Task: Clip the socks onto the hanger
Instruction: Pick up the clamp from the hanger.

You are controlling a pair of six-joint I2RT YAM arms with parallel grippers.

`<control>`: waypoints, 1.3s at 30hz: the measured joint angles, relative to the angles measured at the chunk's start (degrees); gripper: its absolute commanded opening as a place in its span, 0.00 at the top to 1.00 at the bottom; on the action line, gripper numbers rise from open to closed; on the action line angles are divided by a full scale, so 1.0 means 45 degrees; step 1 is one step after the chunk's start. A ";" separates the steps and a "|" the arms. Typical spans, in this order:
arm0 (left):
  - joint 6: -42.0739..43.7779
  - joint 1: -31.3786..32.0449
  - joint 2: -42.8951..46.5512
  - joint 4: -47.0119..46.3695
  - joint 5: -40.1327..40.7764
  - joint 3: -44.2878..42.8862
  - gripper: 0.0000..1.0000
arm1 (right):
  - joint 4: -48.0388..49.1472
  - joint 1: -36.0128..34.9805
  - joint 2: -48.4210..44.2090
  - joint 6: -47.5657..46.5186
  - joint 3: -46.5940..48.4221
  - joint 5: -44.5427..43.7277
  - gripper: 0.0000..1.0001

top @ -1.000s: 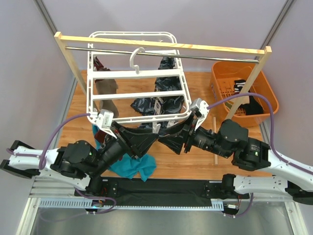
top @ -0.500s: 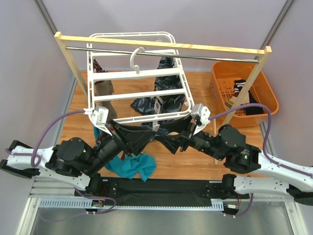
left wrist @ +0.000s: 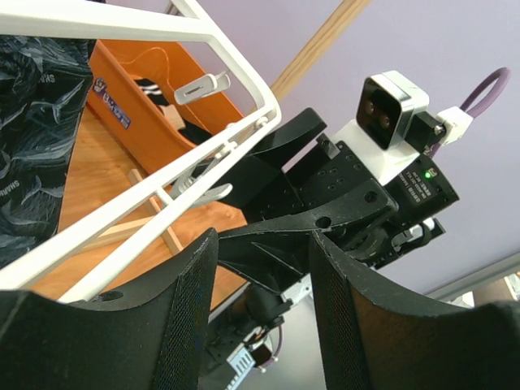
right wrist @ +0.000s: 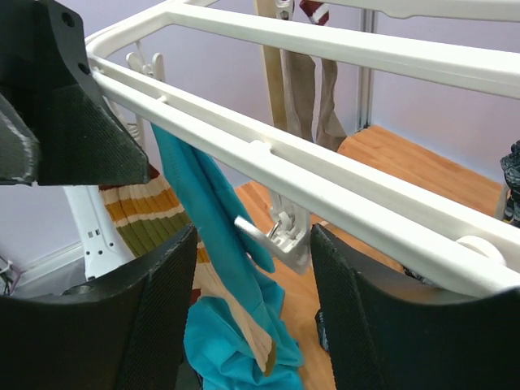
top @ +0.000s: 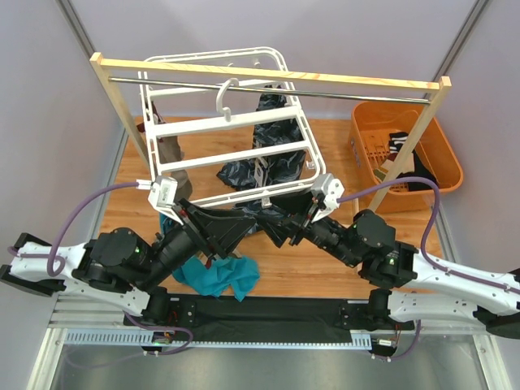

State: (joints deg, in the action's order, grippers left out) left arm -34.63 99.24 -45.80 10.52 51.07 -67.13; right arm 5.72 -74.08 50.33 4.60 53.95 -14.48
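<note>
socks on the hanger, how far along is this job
Done: grey-brown socks hang at the far side of the hanger; a teal sock and a striped sock hang by the near rail, seemingly clipped. In hand: nothing; the left gripper and right gripper stand open at that rail, beside an empty clip. Left: black socks in the orange basket.

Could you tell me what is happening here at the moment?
Both arms are at the near edge of the white hanger. The left gripper and right gripper are open, tips close together, holding nothing. A teal sock dangles below that edge beside an empty clip; dark socks lie in the orange basket.
</note>
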 measured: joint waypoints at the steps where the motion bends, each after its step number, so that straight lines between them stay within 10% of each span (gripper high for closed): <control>1: -0.0005 0.0000 0.0010 0.0005 -0.0005 0.0000 0.44 | 0.0170 0.0000 0.0024 -0.0024 -0.0092 -0.0102 0.43; 17: -0.0175 0.0000 0.0180 0.0146 -0.0155 0.0000 0.44 | 0.1681 -0.0010 0.0063 -0.0053 -0.0777 -0.0894 0.70; 24: -0.0355 0.0000 0.0345 0.0219 -0.0325 0.0000 0.44 | 0.1622 -0.0010 0.0058 0.0117 -0.0758 -0.0253 0.99; 39: -0.0729 0.0000 0.0442 0.0573 -0.1559 -0.0389 0.46 | -0.3298 -0.0005 0.0408 0.2327 0.2982 0.1491 1.00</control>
State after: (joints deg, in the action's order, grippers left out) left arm -37.91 99.24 -43.81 13.10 44.05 -68.88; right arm -9.13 -74.11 52.16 15.07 67.37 -7.77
